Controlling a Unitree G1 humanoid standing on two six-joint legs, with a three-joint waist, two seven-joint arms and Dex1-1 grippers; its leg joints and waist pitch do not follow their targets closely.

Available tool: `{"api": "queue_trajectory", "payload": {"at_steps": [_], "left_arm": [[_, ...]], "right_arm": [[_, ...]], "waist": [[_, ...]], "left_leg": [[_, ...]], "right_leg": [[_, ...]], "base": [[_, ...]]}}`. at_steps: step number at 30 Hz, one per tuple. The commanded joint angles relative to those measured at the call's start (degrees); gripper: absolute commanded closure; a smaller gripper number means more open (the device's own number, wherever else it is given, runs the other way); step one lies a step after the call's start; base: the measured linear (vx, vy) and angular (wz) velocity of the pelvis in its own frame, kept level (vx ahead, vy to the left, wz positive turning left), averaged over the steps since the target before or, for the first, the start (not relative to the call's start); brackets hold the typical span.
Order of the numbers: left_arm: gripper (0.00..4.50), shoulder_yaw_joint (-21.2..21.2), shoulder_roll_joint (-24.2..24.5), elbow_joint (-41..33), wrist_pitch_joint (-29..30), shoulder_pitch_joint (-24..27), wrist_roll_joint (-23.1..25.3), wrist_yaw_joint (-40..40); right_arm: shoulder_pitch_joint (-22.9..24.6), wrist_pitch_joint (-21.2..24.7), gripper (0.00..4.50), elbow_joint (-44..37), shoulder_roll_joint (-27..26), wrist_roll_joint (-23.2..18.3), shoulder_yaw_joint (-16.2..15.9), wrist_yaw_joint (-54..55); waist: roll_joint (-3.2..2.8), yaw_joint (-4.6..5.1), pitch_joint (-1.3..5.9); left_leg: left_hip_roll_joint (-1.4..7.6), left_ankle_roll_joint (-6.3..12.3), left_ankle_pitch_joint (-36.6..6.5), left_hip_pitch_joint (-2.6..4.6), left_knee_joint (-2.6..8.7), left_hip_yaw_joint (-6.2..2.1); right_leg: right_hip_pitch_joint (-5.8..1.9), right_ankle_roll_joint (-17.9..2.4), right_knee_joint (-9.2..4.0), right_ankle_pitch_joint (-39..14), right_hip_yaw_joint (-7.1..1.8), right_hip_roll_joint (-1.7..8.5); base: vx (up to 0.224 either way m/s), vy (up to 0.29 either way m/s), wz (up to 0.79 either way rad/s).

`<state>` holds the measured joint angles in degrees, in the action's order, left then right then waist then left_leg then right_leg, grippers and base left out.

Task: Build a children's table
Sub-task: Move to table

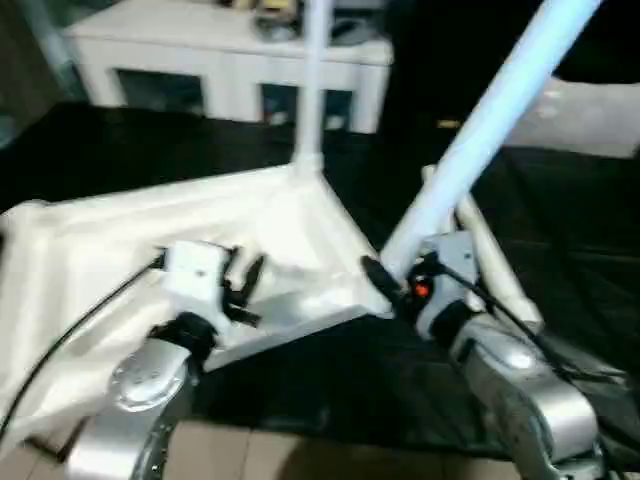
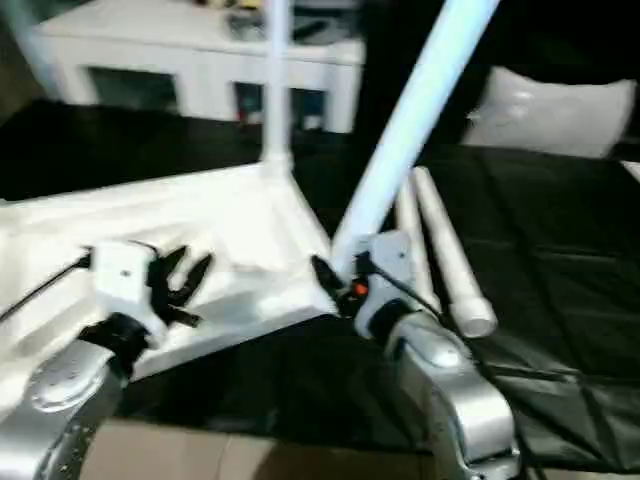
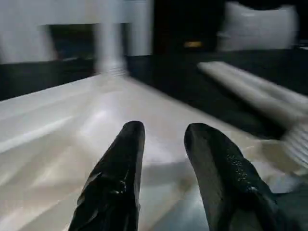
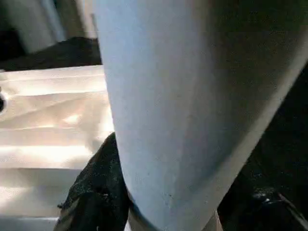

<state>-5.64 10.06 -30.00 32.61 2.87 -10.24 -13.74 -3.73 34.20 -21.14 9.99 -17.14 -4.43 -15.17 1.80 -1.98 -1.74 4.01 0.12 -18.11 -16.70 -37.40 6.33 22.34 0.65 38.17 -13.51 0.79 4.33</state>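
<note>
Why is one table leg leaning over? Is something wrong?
One leg stands straight up in the tabletop's far corner. The leaning leg is gripped in the right gripper, tilted by the near corner and not seated yet. Two more legs lie on the black mat. Nothing looks broken.

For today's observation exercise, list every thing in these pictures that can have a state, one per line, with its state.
White plastic ribbed tabletop: lying underside up on the black surface.
White tube leg at the far corner: standing upright in its socket.
Second white tube leg: tilted, held by the right gripper.
Two spare white tube legs: lying side by side, unfitted.
Left gripper: open, over the tabletop, holding nothing.
</note>
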Motion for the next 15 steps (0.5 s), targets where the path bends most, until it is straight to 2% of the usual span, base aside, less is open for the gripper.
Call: {"api": "queue_trajectory", "payload": {"at_steps": [1, 2, 3, 4, 5, 6, 7, 8, 9, 10, 11, 12, 13, 14, 15], "left_arm": [[2.75, -0.6, 0.5, 0.2, -0.5, -0.2, -0.5, -1.1], [2.75, -0.8, 0.3, 0.8, -1.1, -0.2, -0.8, -1.3], [2.75, -0.9, 0.2, 0.9, -1.2, -0.2, -0.8, -1.3], [2.75, -1.2, 0.1, 1.1, -1.4, -0.1, -0.7, -1.2], [2.75, -1.2, 0.1, 1.1, -1.4, -0.1, -0.7, -1.2], [2.75, -1.3, -0.8, 1.3, -1.4, 0.5, -1.1, -0.9], [2.75, -1.5, -1.2, 1.3, -1.7, 1.0, -0.9, -0.7], [2.75, -1.6, -1.4, 1.2, -1.9, 1.5, -0.8, -0.4], [2.75, -1.6, -1.5, 1.2, -2.0, 1.6, -0.7, -0.3], [2.75, -1.7, -1.5, 1.2, -2.1, 1.8, -0.6, -0.2], [2.75, -1.8, -1.5, 1.2, -2.2, 1.9, -0.6, -0.3], [2.75, -1.9, -1.4, 1.3, -2.5, 2.1, -0.6, -0.3], [2.75, -2.0, -1.3, 1.4, -2.8, 2.2, -0.6, -0.4], [2.75, -2.0, -1.3, 1.4, -2.8, 2.2, -0.6, -0.4], [2.75, -1.8, -0.9, 1.2, -2.8, 2.4, -0.7, -0.6]], "right_arm": [[-0.1, -0.7, 2.61, -1.6, 0.3, 0.2, 0.8, 0.1], [-0.1, -0.4, 2.61, -1.9, 0.8, 0.1, 0.8, -0.2], [-0.1, -0.3, 2.61, -1.9, 0.9, 0.0, 0.9, -0.3], [-0.1, -0.1, 2.61, -2.0, 1.0, -0.2, 1.0, -0.5], [-0.1, -0.1, 2.61, -2.0, 1.0, -0.2, 1.0, -0.5], [0.1, 0.2, 2.61, -2.4, 1.6, 0.2, 0.9, -0.5], [0.4, 0.1, 2.61, -2.7, 1.4, -0.3, 1.2, -0.5], [0.8, 0.3, 2.61, -3.1, 1.2, -0.7, 1.4, -0.5], [0.9, 0.4, 2.61, -3.2, 1.1, -0.9, 1.5, -0.5], [1.0, 0.5, 2.61, -3.4, 1.0, -1.1, 1.6, -0.5], [1.1, 0.5, 2.61, -3.5, 1.1, -1.1, 1.6, -0.5], [1.2, 0.6, 2.61, -3.7, 1.1, -1.2, 1.6, -0.5], [1.4, 0.7, 2.61, -3.9, 1.2, -1.2, 1.4, -0.5], [1.4, 0.7, 2.61, -3.9, 1.2, -1.2, 1.4, -0.5], [1.7, 1.0, 2.61, -4.0, 1.3, -0.8, 0.9, -0.4]], "waist": [[0.71, -2.46, 2.03], [0.69, -2.52, 2.02], [0.43, -2.35, 1.86], [-0.37, -2.40, 1.19], [-1.12, -2.17, 1.04], [-3.19, -1.94, 0.98], [-3.56, 0.49, 0.17], [-4.00, 0.93, 1.55], [-4.24, 1.12, 2.14], [-3.74, 1.05, 2.70], [-3.49, 0.66, 3.07], [-2.92, 0.00, 3.70], [-2.07, -0.09, 4.16], [-2.03, -0.22, 3.72], [-1.94, -0.37, 3.48]], "left_leg": [[2.09, 6.75, -2.6, -4.64, -3.57, -1.66], [2.62, 3.12, 1.6, -6.23, -4.22, -2.34], [3.03, 2.19, 3.2, -6.90, -4.06, -2.56], [3.82, 1.41, 5.9, -6.38, -2.08, -2.35], [4.30, 1.67, 6.7, -5.90, -0.25, -2.05], [5.74, 2.05, 3.6, -4.23, 4.27, -1.36], [8.67, 0.65, -10.3, -2.99, 7.04, -3.37], [10.39, 0.71, -14.7, -0.26, 7.46, -5.00], [10.24, 1.49, -10.1, -0.29, 7.15, -5.18], [9.13, 4.12, 7.4, -1.76, 5.39, -4.46], [8.30, 4.65, 16.9, -2.55, 4.20, -3.80], [7.33, 4.23, 32.2, -3.33, 2.92, -3.21], [6.59, 1.97, 38.5, -3.46, 2.55, -2.84], [6.46, -0.02, 35.0, -3.80, 3.15, -2.48], [6.58, -0.93, 30.7, -3.91, 3.49, -2.23]], "right_leg": [[-8.31, -8.1, -10.73, -29.6, -8.89, 10.95], [-8.73, -12.0, -9.93, -29.3, -8.26, 9.66], [-8.99, -14.0, -9.69, -27.3, -7.44, 9.13], [-7.55, -16.1, -10.01, -25.8, -4.86, 7.27], [-6.85, -16.1, -10.10, -26.6, -3.30, 5.93], [-5.77, -14.1, -9.84, -27.7, -0.26, 2.97], [-3.58, -10.7, -6.68, -24.0, 1.52, -0.40], [-2.96, -10.3, -4.96, -12.4, 0.92, 0.57], [-3.16, -10.6, -4.45, -5.3, 0.87, 1.19], [-3.87, -10.8, -4.17, 8.9, 0.57, 2.25], [-4.36, -10.8, -3.94, 15.7, 0.18, 2.76], [-4.87, -9.9, -2.99, 27.6, -0.47, 2.90], [-5.04, -8.6, -2.73, 32.5, -0.63, 2.43], [-5.07, -8.0, -3.19, 30.3, -0.59, 2.58], [-5.13, -8.0, -3.56, 27.8, -0.67, 2.87]], "base": [[0.096, -0.057, -0.05], [0.117, -0.010, -0.09], [0.117, -0.010, -0.09], [0.102, 0.002, -0.03], [0.097, 0.029, 0.05], [0.097, 0.029, 0.05], [0.082, 0.074, 0.05], [0.103, 0.083, 0.07], [0.103, 0.083, 0.07], [0.120, 0.062, 0.05], [0.080, 0.052, -0.01], [0.080, 0.052, -0.01], [0.058, 0.036, -0.01], [0.000, 0.000, 0.00], [0.000, 0.000, 0.00]]}}
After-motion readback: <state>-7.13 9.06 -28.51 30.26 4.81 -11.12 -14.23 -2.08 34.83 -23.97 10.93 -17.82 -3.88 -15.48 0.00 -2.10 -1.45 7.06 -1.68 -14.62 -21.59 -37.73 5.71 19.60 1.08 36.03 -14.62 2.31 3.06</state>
